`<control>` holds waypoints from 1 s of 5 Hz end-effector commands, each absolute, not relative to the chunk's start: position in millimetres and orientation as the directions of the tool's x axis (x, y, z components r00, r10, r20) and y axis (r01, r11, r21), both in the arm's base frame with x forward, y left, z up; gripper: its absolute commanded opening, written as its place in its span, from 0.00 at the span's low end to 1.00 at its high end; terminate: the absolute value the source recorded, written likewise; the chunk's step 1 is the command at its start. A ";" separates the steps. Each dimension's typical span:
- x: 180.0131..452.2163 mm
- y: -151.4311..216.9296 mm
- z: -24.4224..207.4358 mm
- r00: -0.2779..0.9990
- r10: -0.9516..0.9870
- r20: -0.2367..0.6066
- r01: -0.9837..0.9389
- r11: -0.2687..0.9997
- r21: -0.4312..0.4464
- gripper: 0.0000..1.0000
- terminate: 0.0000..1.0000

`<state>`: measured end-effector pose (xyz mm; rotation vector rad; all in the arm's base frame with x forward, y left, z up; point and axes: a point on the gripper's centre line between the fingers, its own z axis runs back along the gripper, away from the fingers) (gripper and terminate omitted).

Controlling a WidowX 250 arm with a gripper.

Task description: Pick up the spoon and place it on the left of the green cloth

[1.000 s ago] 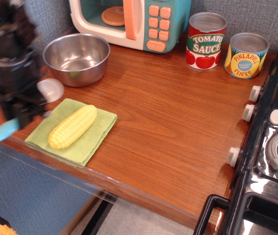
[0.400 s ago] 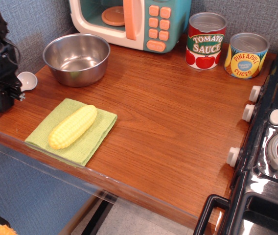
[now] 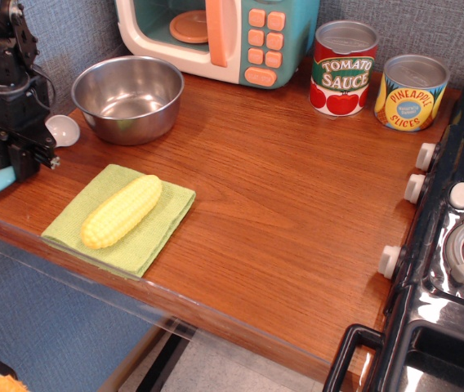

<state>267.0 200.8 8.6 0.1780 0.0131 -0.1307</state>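
spoon [image 3: 20, 159]: held at mid-stem in the black claw [image 3: 21, 163], clamped on it; white bowl near the steel bowl [image 3: 127, 98], blue handle over the surface [image 3: 297, 196] edge, left of green cloth [image 3: 146, 233] bearing corn [image 3: 122, 211].

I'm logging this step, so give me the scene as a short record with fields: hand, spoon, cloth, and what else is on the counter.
hand: over the counter's left edge, around the spoon's middle; grip state unclear
spoon: left of the cloth, white bowl by the bowl, blue end near the edge
cloth: flat, corn lying on it
others: bowl, microwave, two cans
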 end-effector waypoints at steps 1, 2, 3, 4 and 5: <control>268.0 175.5 27.4 0.986 -0.165 0.026 0.157 0.969 0.191 0.00 0.00; 266.8 181.1 34.6 0.996 -0.065 0.057 0.055 0.985 0.162 1.00 0.00; 264.1 191.9 51.7 0.992 -0.027 0.121 0.012 0.993 0.119 1.00 0.00; 257.1 193.3 84.1 0.980 -0.057 0.189 0.036 0.993 0.112 1.00 0.00; 248.7 176.8 105.7 0.966 -0.127 0.227 0.110 0.990 0.088 1.00 0.00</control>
